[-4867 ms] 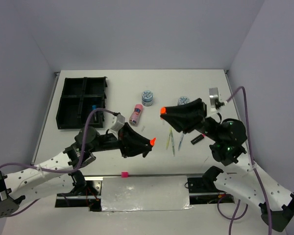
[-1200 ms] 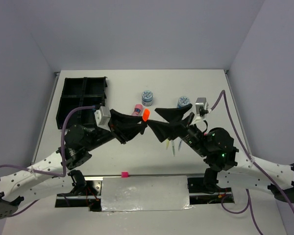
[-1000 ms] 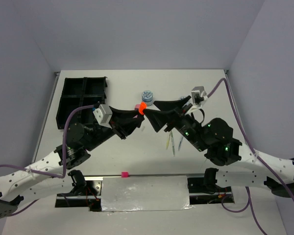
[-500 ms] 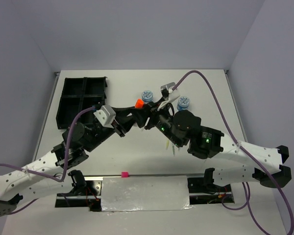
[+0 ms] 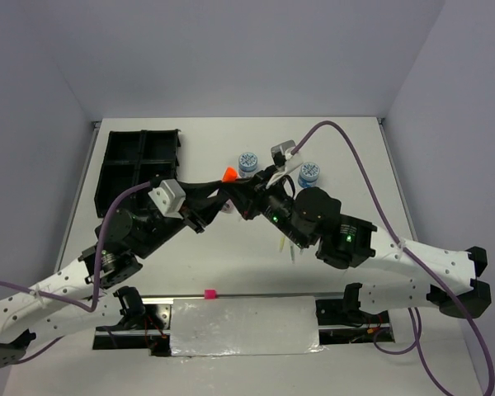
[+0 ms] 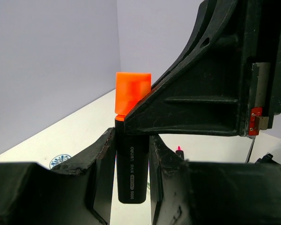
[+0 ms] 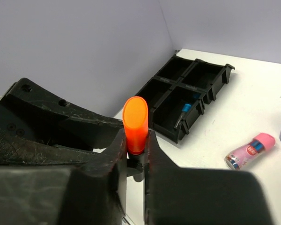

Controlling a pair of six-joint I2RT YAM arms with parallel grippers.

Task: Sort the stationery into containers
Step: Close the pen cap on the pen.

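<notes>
Sharing one upright marker (image 6: 131, 161), left gripper (image 6: 131, 143) clenches its barrel, right gripper (image 7: 135, 140) its cap; tray (image 5: 104, 177) at ten o'clock.

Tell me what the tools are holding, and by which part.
One orange-capped marker, held by both: the left tool clamps its black barrel, the right tool pinches the orange cap.
</notes>
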